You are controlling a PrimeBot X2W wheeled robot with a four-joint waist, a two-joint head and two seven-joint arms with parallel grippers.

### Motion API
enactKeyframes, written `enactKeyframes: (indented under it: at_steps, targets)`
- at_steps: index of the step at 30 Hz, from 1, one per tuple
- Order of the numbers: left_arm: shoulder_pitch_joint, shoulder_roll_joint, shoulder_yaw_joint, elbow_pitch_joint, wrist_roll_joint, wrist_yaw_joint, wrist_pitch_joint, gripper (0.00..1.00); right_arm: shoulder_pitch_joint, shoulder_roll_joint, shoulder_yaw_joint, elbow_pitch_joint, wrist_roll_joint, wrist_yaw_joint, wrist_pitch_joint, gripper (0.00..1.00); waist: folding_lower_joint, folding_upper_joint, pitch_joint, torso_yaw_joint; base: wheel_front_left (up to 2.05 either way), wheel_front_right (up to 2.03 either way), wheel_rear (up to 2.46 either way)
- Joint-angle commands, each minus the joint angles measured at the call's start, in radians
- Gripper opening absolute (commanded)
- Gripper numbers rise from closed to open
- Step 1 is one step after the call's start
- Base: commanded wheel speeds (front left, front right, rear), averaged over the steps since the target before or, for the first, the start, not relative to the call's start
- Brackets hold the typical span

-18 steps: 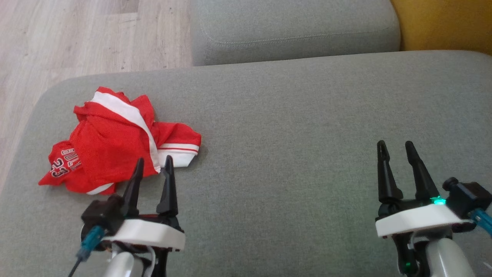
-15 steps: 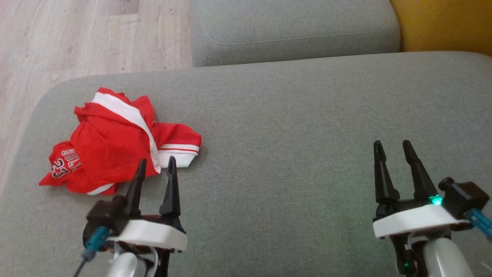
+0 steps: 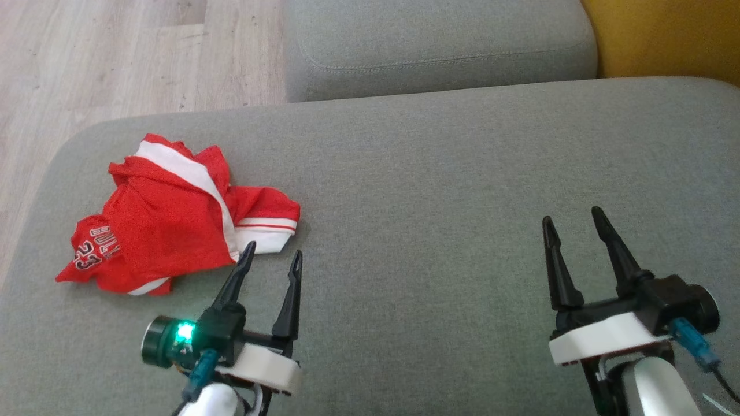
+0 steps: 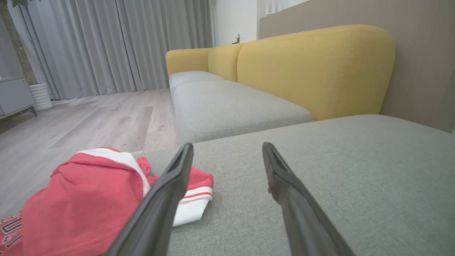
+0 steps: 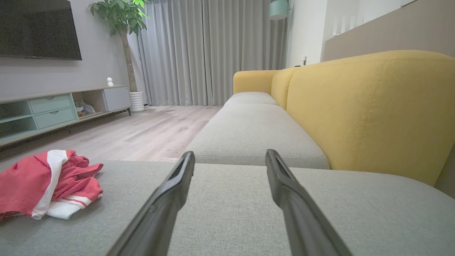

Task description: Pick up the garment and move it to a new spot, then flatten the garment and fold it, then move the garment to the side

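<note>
Garment [image 3: 167, 222], a red jersey with white trim, lies crumpled at the left of the frame on the grey sofa cushion [image 3: 439, 190]. We judge step 1, the pick-up, not yet begun. Just right of it and lower, our left pincer [image 3: 274, 249] hovers with its 2 fingers spread and nothing between them. It sits close by the white hem, placed for a reach; we cannot tell if it touches. At lower right, our right pincer [image 3: 571, 214] is equally spread and empty, well apart from the cloth, over bare cushion where we could flatten it.
</note>
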Motion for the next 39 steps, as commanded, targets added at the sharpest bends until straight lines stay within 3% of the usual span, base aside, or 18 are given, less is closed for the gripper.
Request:
enactKeyframes:
  at_steps: [1, 9, 13, 19, 26, 39]
  targets:
    - [-0.061, 0.017, 0.009, -0.021, 0.033, 0.019, -0.022, 1.0, -0.054, -0.007, 0.028, -0.035, -0.051, -0.001, -0.021, 1.0, -0.0001, 0.0, 0.002, -0.001, 0.0, 0.0, 0.0]
    - [-0.051, -0.004, 0.029, -0.047, -0.002, 0.03, -0.043, 1.0, -0.053, -0.008, 0.027, -0.047, -0.086, -0.001, -0.041, 1.0, -0.0001, 0.0, 0.003, 0.0, 0.0, 0.0, 0.0]
    - [-0.023, -0.034, 0.091, -0.06, -0.045, -0.003, -0.054, 1.0, -0.044, -0.008, 0.015, -0.046, -0.015, -0.001, -0.053, 1.0, -0.0001, 0.0, 0.001, 0.002, 0.0, 0.0, 0.0]
    - [0.019, -0.061, 0.147, -0.019, -0.004, -0.047, -0.072, 1.0, -0.03, -0.008, 0.01, 0.016, 0.075, -0.001, -0.071, 1.0, -0.0001, 0.0, -0.006, 0.003, 0.0, 0.0, 0.0]
    - [0.024, -0.111, 0.193, 0.069, 0.029, -0.11, -0.091, 1.0, -0.037, -0.009, 0.028, 0.115, 0.1, -0.001, -0.09, 1.0, -0.0001, 0.0, -0.011, 0.003, 0.0, 0.0, 0.0]
    - [0.027, -0.149, 0.265, 0.126, 0.001, -0.173, -0.091, 1.0, -0.051, -0.009, 0.032, 0.181, 0.13, -0.001, -0.09, 1.0, -0.0001, 0.0, -0.013, -0.001, 0.0, 0.0, 0.0]
